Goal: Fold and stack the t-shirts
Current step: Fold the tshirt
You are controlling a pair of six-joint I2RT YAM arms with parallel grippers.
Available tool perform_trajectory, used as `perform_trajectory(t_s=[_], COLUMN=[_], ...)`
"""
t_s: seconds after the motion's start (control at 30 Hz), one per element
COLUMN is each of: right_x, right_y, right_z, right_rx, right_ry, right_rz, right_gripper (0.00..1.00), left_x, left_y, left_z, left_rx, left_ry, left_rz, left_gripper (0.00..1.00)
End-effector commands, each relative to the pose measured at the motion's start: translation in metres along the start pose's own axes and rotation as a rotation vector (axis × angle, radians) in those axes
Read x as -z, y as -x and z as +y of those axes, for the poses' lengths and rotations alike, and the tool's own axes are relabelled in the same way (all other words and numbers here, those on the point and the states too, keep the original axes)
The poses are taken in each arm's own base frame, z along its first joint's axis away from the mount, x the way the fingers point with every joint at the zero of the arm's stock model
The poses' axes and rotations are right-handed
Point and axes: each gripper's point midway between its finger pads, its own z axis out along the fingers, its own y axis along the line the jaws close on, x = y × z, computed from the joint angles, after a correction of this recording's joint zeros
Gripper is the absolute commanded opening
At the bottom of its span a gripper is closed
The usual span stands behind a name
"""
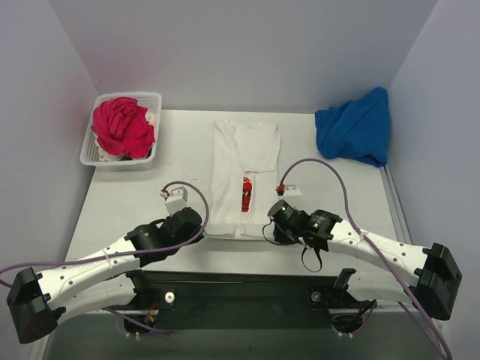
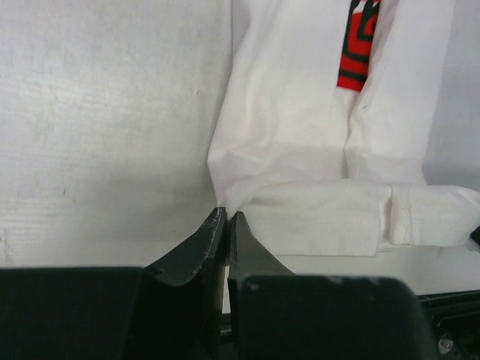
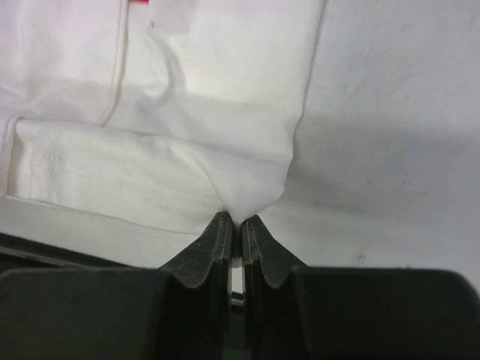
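A white t-shirt (image 1: 244,161) with a red chest print (image 1: 246,195) lies lengthwise in the middle of the table, its sides folded in. My left gripper (image 1: 204,229) is shut on its near left corner, as the left wrist view (image 2: 227,215) shows. My right gripper (image 1: 268,232) is shut on its near right corner, seen pinched in the right wrist view (image 3: 239,222). A bright blue t-shirt (image 1: 356,126) lies crumpled at the back right. A magenta-pink t-shirt (image 1: 122,126) is bundled in the basket.
A white lattice basket (image 1: 94,154) stands at the back left with some white cloth beside the pink shirt. Walls close off the back and both sides. The table's near edge runs just in front of the shirt's hem.
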Motion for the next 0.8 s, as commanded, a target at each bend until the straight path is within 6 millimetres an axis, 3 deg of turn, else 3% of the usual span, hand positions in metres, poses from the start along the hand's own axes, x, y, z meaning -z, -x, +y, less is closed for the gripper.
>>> perform_trajectory(t_s=[0.0,0.2,0.4,0.47,0.77], right_x=[0.005,-0.001,-0.016,-0.024,-0.066], right_y=[0.039,0.084,0.131,0.149,0.192], right_z=[-0.027,-0.031,-0.032,-0.035,-0.044], right_rx=[0.056,0.05,0.025,0.016,-0.033], right_ry=[-0.145,-0.17,-0.154,-0.163,-0.143], right_rz=[-0.1,-0.167,-0.198,-0.203,-0.159], right_gripper=[0.0,0.0,0.0,0.0,0.0], left_x=[0.005,-0.005,-0.033,-0.047,-0.111], left_y=[0.055,0.106,0.149,0.16,0.189], left_z=[-0.03,-0.055,-0.073,-0.072,-0.088], left_rx=[-0.02,-0.064,-0.057,-0.066,-0.076], left_ry=[-0.018,0.056,0.062,0.082,0.078], left_rz=[-0.192,-0.321,-0.38,-0.379,-0.332], left_gripper=[0.0,0.0,0.0,0.0,0.0])
